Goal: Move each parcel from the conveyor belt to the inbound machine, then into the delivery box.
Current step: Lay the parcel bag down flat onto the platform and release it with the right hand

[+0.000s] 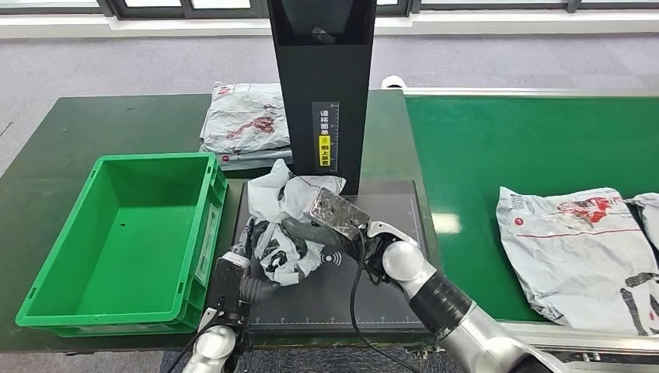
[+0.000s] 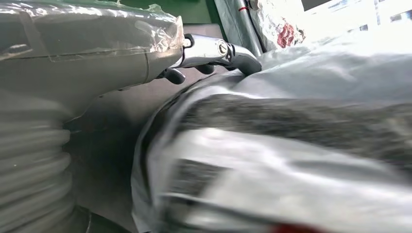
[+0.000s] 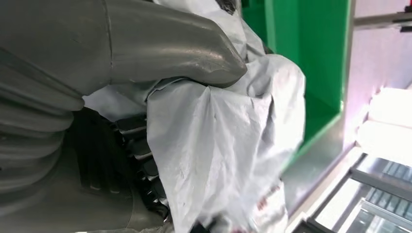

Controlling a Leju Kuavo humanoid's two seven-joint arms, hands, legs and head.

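Green tabletop beneath me carries the inbound machine (image 1: 326, 85), on whose black scan plate (image 1: 388, 303) the crumpled parcel (image 1: 291, 225) sits touched by my right hand (image 1: 353, 233), my left hand (image 1: 233, 284) touching its near-left edge, grasp unclear; next, I judge, a lift leftward into the delivery box (image 1: 47, 299).
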